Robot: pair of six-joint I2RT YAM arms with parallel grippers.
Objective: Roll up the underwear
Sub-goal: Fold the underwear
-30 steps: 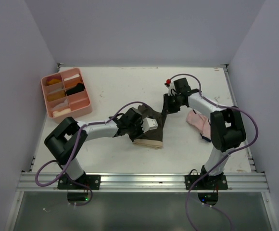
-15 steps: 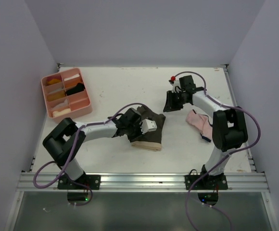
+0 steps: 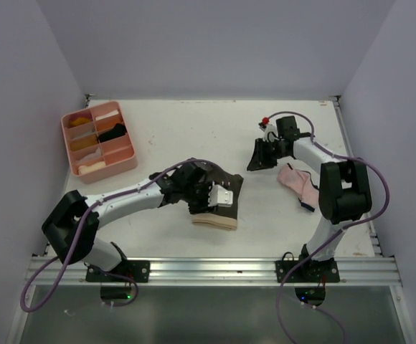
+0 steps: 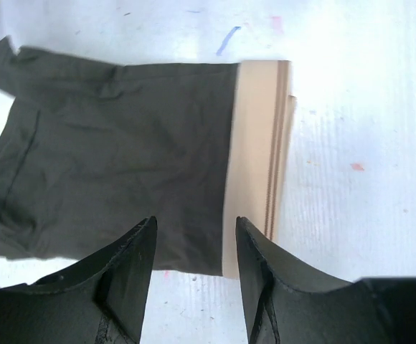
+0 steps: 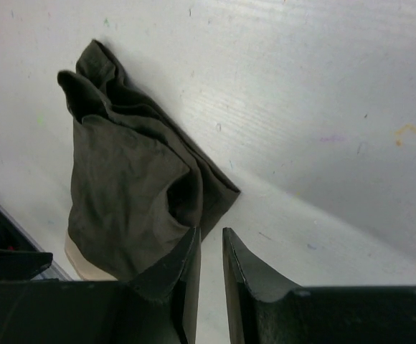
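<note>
Between the jaws of the left gripper (image 4: pixel 194 233), which stand well apart and hold nothing, the dark underwear (image 4: pixel 122 143) lies flat on the table (image 3: pixel 179 136), its tan waistband (image 4: pixel 254 158) folded at one end. A tidy roll probably starts at that band, so the fingers should come down square across it and pinch only the top layer. Further off, the right gripper (image 5: pixel 209 240), jaws a slit apart and empty, hovers near the bunched far corner and could pin it against sliding; the pink underwear (image 3: pixel 294 179) lies apart beside the right arm.
</note>
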